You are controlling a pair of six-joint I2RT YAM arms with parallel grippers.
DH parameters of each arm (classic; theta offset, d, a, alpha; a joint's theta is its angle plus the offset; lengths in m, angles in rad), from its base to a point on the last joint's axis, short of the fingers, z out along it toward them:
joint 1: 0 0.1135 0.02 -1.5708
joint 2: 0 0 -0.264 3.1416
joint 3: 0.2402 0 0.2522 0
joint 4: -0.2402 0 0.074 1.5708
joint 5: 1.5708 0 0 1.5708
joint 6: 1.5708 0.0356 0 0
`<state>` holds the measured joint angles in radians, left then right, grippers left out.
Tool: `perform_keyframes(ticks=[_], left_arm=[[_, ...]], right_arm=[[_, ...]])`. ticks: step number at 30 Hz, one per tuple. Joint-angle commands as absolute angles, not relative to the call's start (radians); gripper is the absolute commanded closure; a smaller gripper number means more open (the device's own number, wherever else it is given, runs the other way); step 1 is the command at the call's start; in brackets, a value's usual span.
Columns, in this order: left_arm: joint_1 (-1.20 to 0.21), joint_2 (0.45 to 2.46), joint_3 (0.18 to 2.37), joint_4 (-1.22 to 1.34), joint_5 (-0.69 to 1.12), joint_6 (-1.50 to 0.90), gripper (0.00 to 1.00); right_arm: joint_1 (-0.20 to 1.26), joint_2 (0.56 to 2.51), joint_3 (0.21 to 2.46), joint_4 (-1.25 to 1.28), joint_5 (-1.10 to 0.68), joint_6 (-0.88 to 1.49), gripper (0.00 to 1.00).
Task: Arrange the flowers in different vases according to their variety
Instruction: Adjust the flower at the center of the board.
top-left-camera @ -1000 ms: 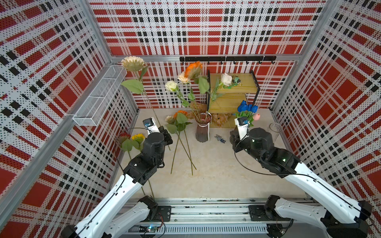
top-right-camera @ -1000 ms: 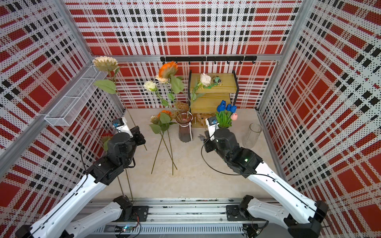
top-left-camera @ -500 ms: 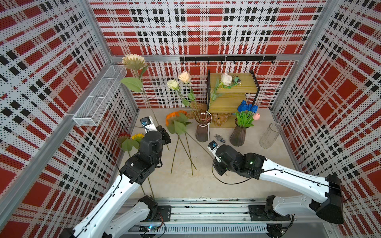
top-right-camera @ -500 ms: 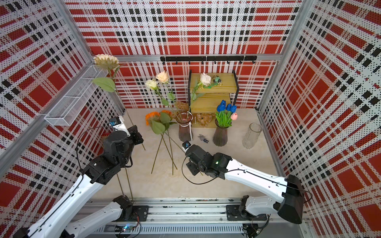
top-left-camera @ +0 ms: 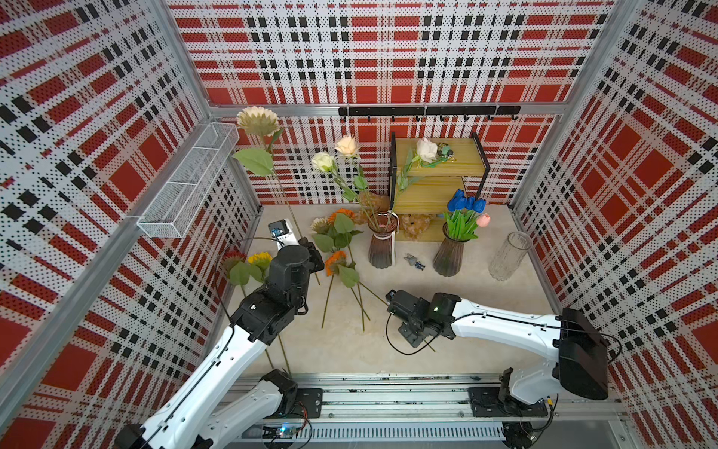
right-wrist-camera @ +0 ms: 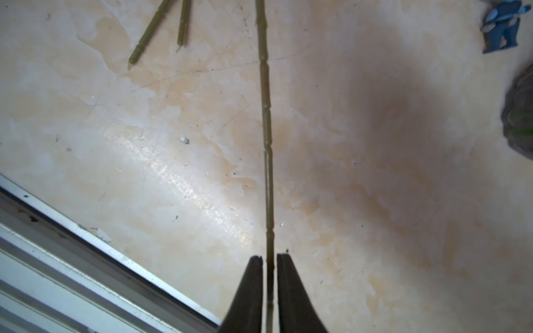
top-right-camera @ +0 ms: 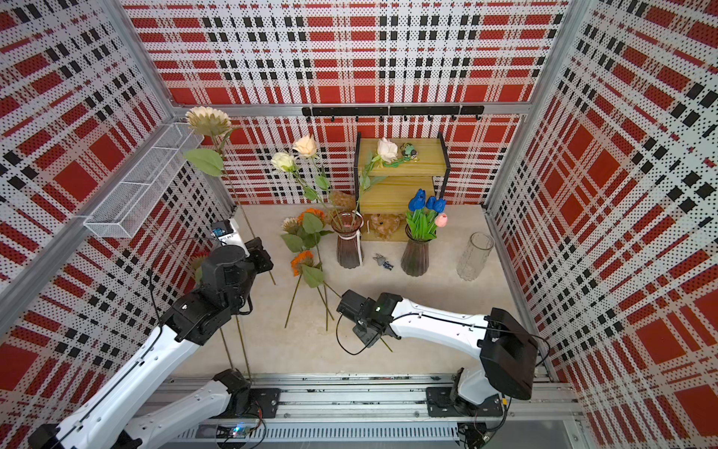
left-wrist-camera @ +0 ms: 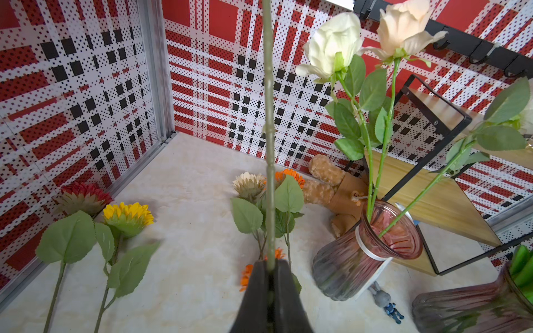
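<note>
Left gripper (left-wrist-camera: 269, 266) clamped on stem of cream sunflower (top-left-camera: 257, 120), bloom high above worktop's (top-left-camera: 485, 307) left-back corner. Right gripper (right-wrist-camera: 269, 258) low near front edge, jaws slightly apart, straddling sunflower stem (right-wrist-camera: 266, 129) lying flat. Near back edge: rose vase (top-left-camera: 382, 247), tulip vase (top-left-camera: 450, 254), clear vase (top-left-camera: 507, 258). Toy figure (top-left-camera: 415, 262) between first two. Orange sunflowers (top-left-camera: 335, 261) lie mid-worktop. Red sunflower (top-left-camera: 233, 259) and yellow sunflower (top-left-camera: 260, 258) lie by left edge.
</note>
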<state>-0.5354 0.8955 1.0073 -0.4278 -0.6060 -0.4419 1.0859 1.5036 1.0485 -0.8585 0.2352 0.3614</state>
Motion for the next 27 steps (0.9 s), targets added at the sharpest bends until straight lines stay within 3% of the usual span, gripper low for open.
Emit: perform_keyframes(ticks=[1, 4, 7, 18, 27], left_arm=[[-0.529, 0.882, 1.032, -0.419, -0.6, -0.436, 1.0], [-0.529, 0.878, 1.025, -0.419, -0.595, -0.44, 1.0], [-0.529, 0.879, 1.018, -0.42, -0.591, -0.445, 1.0], [-0.531, 0.883, 1.01, -0.419, -0.584, -0.458, 1.0], [-0.538, 0.882, 1.006, -0.42, -0.582, -0.469, 1.0]], right_arm=[[1.081, 1.514, 1.06, -0.869, 0.254, 0.355, 0.61], [1.069, 1.514, 1.077, -0.842, 0.235, 0.34, 0.45], [1.036, 1.514, 1.072, -0.784, 0.171, 0.321, 0.41], [0.968, 1.712, 1.171, -0.678, 0.025, 0.169, 0.44], [0.945, 1.831, 1.209, -0.655, 0.025, 0.128, 0.56]])
